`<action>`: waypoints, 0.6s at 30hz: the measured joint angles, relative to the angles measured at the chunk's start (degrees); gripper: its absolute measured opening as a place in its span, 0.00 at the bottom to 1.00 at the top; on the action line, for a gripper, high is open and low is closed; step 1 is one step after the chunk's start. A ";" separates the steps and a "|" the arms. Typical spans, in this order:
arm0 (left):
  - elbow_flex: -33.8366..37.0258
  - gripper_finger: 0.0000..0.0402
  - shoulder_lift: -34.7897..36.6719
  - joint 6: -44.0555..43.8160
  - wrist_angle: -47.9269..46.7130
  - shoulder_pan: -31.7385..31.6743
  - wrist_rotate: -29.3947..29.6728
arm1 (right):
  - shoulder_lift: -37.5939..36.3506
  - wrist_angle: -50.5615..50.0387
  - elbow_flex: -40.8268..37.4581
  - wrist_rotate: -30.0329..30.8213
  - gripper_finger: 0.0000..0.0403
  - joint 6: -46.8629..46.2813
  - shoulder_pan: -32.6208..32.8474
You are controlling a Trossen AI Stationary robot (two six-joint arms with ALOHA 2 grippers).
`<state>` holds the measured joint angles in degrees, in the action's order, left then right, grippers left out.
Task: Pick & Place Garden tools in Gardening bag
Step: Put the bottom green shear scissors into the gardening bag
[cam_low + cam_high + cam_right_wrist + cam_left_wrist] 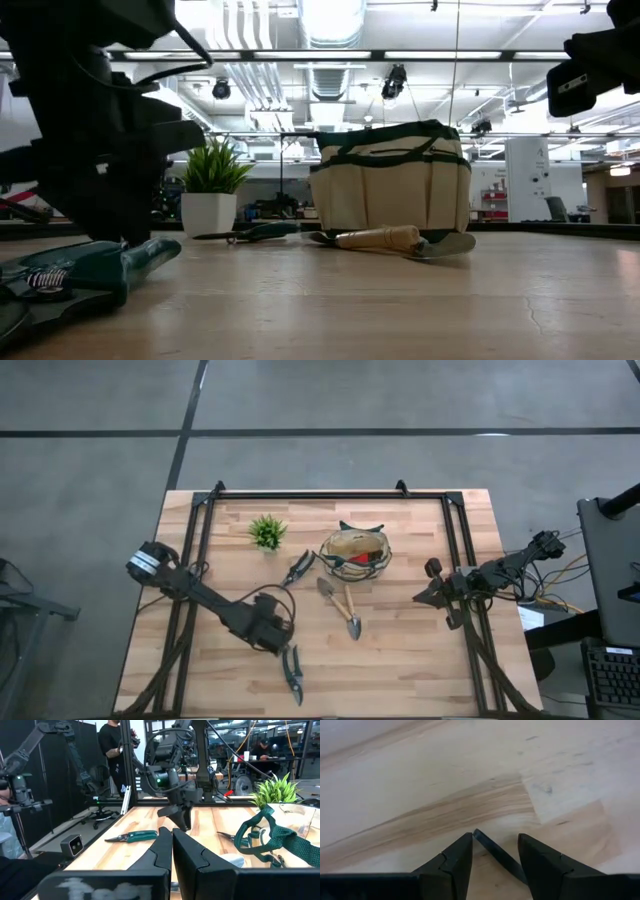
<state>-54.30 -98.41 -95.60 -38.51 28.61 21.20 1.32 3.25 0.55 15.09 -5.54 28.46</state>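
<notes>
On the pale wooden tabletop (pixel 400 650) I count two pairs of dark grey pruning shears with green grips: one (pixel 292 672) near the front edge, the other (pixel 297 568) beside the bag. Two wooden-handled metal tools, a trowel (pixel 351 616) and a second piece (pixel 327 592), lie crossed. One round tan fabric tote with dark green trim (pixel 355 552) holds one red-headed piece (pixel 368 559). One small spiky green plant in a white pot (pixel 267 532) stands alone. Two dark robot arms, one left (pixel 205 596) and one right (pixel 490 575).
</notes>
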 joint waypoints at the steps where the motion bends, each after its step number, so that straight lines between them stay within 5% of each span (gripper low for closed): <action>1: 0.45 0.40 0.04 0.31 1.17 0.07 0.44 | 0.00 0.02 -0.01 -0.02 0.02 0.00 -0.01; 10: 0.98 0.39 0.04 1.73 2.35 0.06 0.76 | 0.23 -0.01 -0.01 0.00 0.02 0.00 0.00; 18: 1.08 0.23 -0.03 4.50 2.09 0.05 1.06 | 0.26 -0.01 -0.01 -0.02 0.02 0.00 0.01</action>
<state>-53.23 -98.43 -91.10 -36.42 28.67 22.26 1.58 3.23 0.54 15.07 -5.54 28.47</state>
